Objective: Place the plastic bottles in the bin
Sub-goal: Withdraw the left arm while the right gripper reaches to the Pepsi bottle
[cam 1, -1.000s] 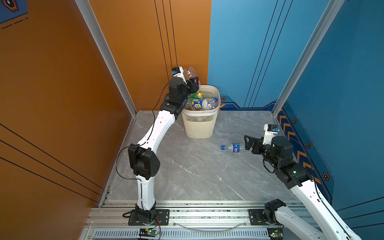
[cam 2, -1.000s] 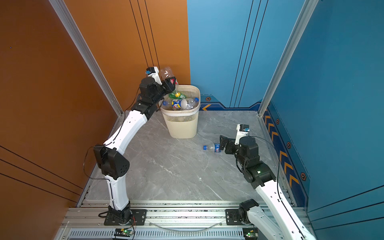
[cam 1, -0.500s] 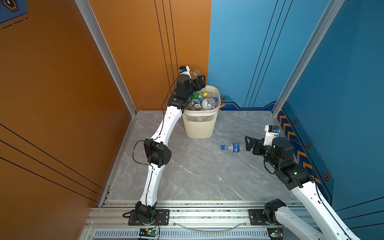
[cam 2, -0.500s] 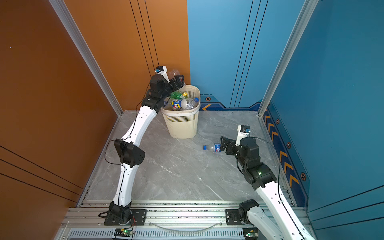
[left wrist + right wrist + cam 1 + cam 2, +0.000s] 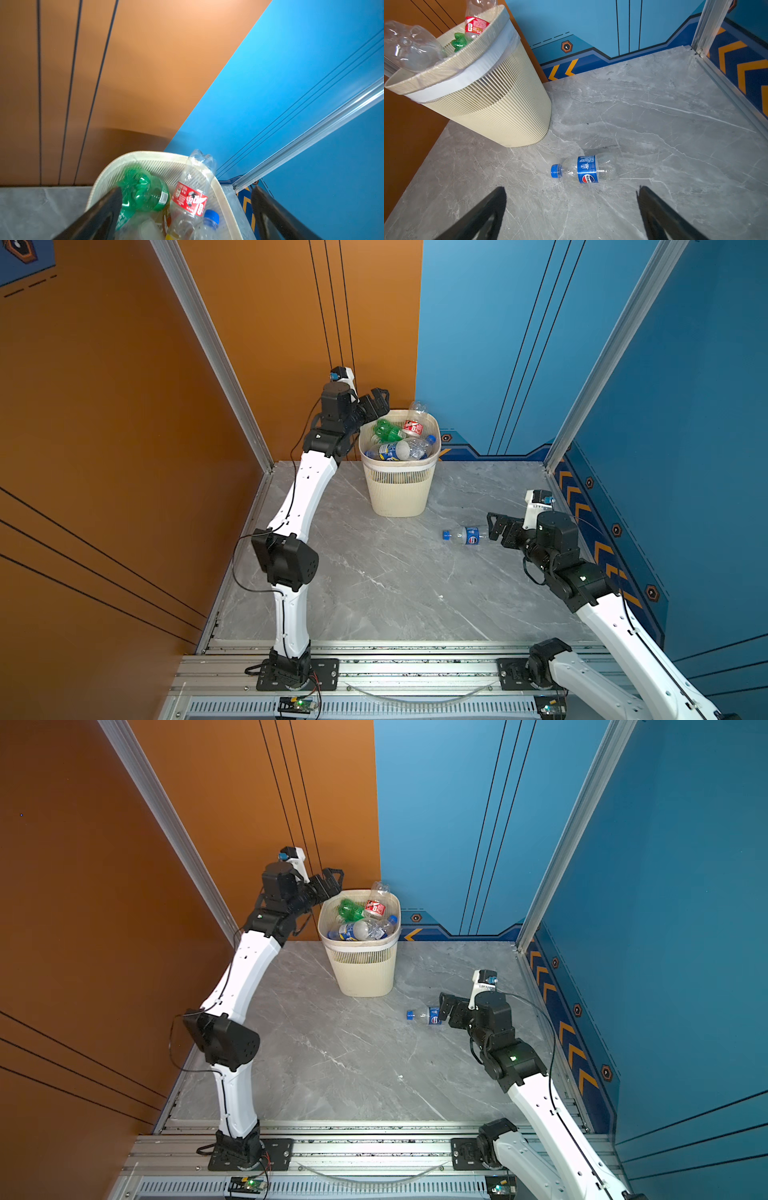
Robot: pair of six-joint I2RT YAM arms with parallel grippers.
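While the left gripper (image 5: 377, 403) hangs over the bin (image 5: 399, 493), above the far left corner of its rim, with jaws spread wide and nothing between them, the right gripper (image 5: 491, 526) sits well above the table (image 5: 374, 593) near the right edge, equally wide and empty. The bin stands upright at the far edge of the table, a little left of the middle, and is filled to the rim with bottles. A green bottle (image 5: 386, 431) lies at the far left of the heap. Beside it a red-label bottle (image 5: 413, 425) stands base up against the far rim and rises above it. Nearer the front lie a blue-and-yellow-label bottle (image 5: 388, 451) and a crumpled bottle with a blue cap (image 5: 420, 445). In the left wrist view the black fingers (image 5: 104, 209) frame the green and red-label bottles without touching either. In the right wrist view a clear bottle (image 5: 411, 45) bulges above the rim, and a white liner (image 5: 467, 76) is folded in a band below it. One blue-label bottle (image 5: 467, 536) lies on its side on the table, to the right of the bin and apart from it. Its blue cap points toward the left edge, and its base lies well below the right gripper's fingertips, outside the jaws.
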